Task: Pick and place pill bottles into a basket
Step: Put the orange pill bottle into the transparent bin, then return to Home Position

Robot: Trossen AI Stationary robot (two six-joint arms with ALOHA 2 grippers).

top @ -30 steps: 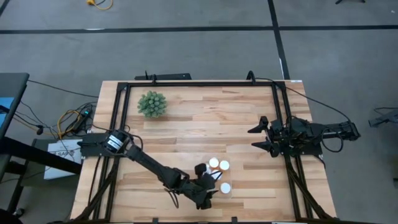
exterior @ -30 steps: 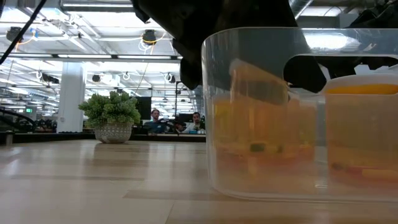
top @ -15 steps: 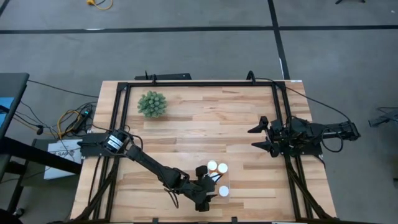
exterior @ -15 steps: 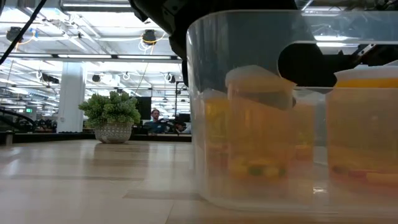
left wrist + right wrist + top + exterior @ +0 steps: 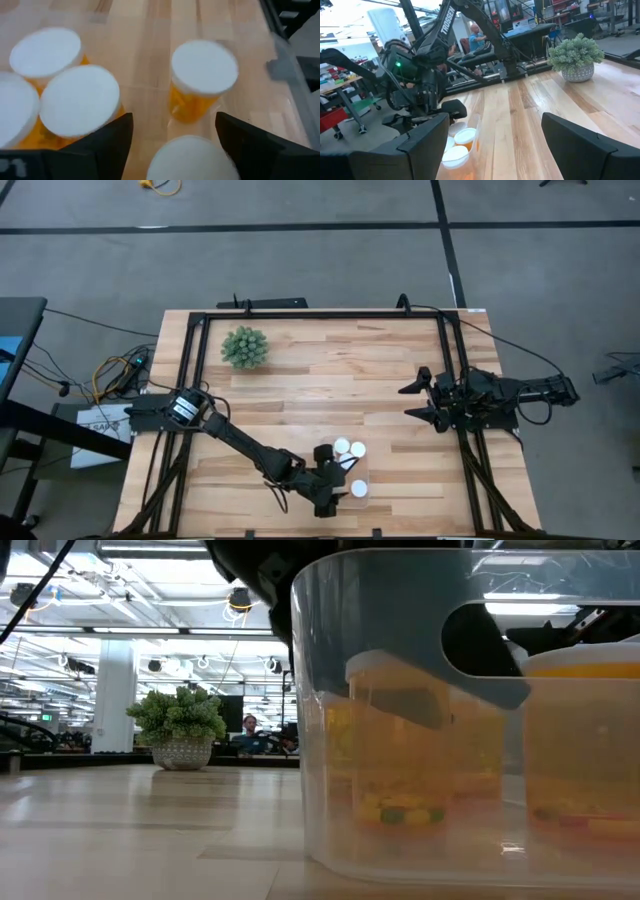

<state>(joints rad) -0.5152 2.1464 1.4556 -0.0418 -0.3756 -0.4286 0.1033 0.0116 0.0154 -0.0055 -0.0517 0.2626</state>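
White lettering reading TROSSEN runs along the dark left arm in the right wrist view, which also shows a seated person in the room beyond. The left gripper point(image 5: 333, 492) hangs over the small clear plastic rectangular basket point(image 5: 420, 720) at the near edge of the pale wooden plank table point(image 5: 330, 380), fingers spread and empty above white-capped orange translucent pill bottles point(image 5: 204, 80); only the low view shows coloured pills inside them. The right gripper point(image 5: 414, 400) waits open at the table's right side, well apart from the spiky green ball-shaped plant point(image 5: 244, 347).
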